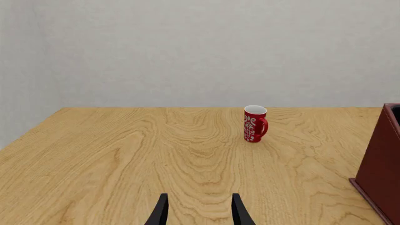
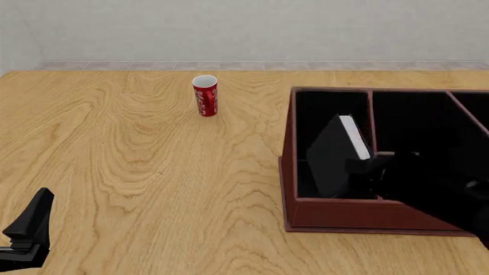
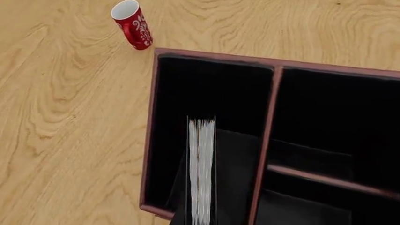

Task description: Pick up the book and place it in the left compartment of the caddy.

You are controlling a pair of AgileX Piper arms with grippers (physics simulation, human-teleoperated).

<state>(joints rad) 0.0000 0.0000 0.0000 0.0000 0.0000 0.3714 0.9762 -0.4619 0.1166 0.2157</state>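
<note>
The book (image 2: 336, 157), black with a white page edge, hangs tilted inside the left compartment (image 2: 328, 109) of the reddish-brown caddy (image 2: 289, 160). My right gripper (image 2: 365, 167) is shut on the book's near end, reaching in over the caddy's front wall. In the right wrist view the book's page edge (image 3: 201, 168) points into the left compartment (image 3: 206, 89), beside the long divider. Whether the book touches the compartment floor cannot be told. My left gripper (image 2: 27, 229) rests open near the table's front left corner, its fingers (image 1: 161, 213) apart with nothing between them.
A red mug with a white pattern (image 2: 205, 95) stands upright on the wooden table, behind and left of the caddy; it also shows as the mug (image 1: 255, 123) and the mug (image 3: 132, 24). The caddy's outer wall (image 1: 381, 164) stands to the left gripper's right. Right-hand compartments are split by a cross divider (image 3: 325, 180).
</note>
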